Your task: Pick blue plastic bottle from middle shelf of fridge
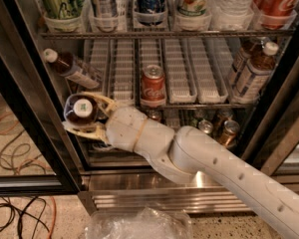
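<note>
My gripper (75, 112) is at the lower left of the fridge (159, 195) opening, shut on the blue plastic bottle (82, 109). The bottle holds dark drink and its white cap faces the camera. It hangs in front of the cooler, lower than the middle shelf (179, 71) with its white lane trays and clear of them. The cream fingers (100, 99) curve over and under the bottle. My white arm runs down to the lower right.
A second dark bottle (72, 67) lies tilted at the shelf's left end. A red cola can (153, 83) stands mid-shelf, and two bottles (253, 68) stand at the right. Small cans (224, 131) sit on the rack below. Black door frames flank the opening. Cables lie on the floor at left.
</note>
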`<state>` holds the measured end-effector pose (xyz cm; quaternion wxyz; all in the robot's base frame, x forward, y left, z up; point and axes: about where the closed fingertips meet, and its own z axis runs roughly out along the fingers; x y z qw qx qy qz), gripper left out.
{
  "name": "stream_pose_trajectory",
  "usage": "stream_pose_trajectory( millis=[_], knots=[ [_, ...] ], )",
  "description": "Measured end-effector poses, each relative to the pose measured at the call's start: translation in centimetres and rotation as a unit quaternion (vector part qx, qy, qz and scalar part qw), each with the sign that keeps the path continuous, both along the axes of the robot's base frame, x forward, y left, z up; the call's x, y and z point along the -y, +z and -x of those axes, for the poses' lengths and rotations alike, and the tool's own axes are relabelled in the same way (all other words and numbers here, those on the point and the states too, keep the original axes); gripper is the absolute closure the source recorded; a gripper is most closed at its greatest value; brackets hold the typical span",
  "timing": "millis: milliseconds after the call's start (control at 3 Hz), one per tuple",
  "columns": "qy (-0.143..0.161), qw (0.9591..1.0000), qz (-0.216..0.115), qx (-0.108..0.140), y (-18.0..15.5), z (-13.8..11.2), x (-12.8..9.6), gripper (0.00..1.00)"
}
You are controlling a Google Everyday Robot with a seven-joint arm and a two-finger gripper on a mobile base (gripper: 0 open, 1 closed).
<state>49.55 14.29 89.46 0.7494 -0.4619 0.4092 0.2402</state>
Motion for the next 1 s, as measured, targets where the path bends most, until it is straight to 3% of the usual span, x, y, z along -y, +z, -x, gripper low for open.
stream_pose_trajectory(
  millis=[333, 667, 1000],
  knots=[
    [-0.002, 0.9991, 0.042, -0.007, -1.0, 4.4, 1.6, 1.00],
    [-0.020, 0.9986, 0.048, -0.007, -1.4, 4.4, 3.0, 1.00],
    [-0.017, 0.9987, 0.048, -0.007, -1.4, 4.5, 2.8, 1.00]
  ],
)
